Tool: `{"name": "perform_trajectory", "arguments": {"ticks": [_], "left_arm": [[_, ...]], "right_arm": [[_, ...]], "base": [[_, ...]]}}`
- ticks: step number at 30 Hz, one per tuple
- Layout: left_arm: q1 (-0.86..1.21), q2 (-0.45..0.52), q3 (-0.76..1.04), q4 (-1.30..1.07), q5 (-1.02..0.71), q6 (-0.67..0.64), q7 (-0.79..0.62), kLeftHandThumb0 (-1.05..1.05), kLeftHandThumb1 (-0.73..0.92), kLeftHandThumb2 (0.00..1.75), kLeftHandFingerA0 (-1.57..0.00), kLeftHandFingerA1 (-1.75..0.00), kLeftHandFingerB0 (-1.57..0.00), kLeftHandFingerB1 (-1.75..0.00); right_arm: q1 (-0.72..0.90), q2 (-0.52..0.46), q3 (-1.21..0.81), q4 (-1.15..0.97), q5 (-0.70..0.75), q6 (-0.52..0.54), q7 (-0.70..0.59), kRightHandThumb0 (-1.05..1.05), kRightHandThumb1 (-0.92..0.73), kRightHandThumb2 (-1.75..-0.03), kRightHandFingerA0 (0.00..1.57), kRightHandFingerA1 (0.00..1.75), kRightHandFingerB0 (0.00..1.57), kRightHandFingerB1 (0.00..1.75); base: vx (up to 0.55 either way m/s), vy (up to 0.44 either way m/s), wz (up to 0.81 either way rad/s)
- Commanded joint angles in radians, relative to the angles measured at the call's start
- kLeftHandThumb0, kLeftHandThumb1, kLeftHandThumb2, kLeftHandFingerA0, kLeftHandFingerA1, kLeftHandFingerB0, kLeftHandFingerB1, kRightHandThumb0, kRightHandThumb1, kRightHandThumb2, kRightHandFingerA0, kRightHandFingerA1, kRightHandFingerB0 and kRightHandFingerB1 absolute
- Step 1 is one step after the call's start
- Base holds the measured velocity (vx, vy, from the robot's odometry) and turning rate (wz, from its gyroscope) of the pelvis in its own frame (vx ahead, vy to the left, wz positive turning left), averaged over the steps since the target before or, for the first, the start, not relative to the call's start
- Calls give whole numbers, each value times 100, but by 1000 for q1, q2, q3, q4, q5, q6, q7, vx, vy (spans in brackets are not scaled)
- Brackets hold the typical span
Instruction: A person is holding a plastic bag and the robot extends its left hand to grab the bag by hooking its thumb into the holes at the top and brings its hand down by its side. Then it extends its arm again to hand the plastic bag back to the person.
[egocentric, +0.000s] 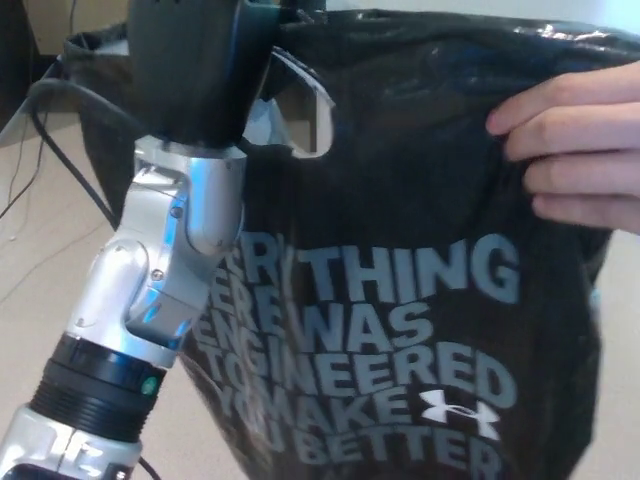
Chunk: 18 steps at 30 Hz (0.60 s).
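A black plastic bag (400, 200) with pale grey lettering fills most of the head view. Its cut-out handle hole (312, 125) shows near the top. My left hand (200, 60), black and seen from the back, is raised at that hole. The hole's rim runs in behind the hand, and the bag's top left edge hangs from it. The silver wrist and forearm (150, 270) rise from the lower left in front of the bag. A person's hand (570, 150) pinches the bag's upper right part. My right hand does not show.
A black cable (75, 165) loops behind my left forearm over the pale floor (40, 260). A beige wall base and a dark edge lie at the top left.
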Motion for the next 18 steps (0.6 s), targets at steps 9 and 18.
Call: {"name": "perform_trajectory", "arguments": {"ticks": [9, 18], "left_arm": [[52, 92, 70, -104, -12, -133, 144, -7, 60, 92, -89, -162, -80, -118], [259, 197, 229, -317, -180, -289, 76, -3, 57, 102, -102, -154, -81, -115]], "right_arm": [[-18, -18, 3, -1, 4, 2, 20, -35, -72, -61, 86, 53, 49, 38], [-55, -31, -2, 2, 11, 2, 46, -37, -71, -61, 85, 54, 52, 40]], "base": [[0, 0, 0], [0, 0, 0]]}}
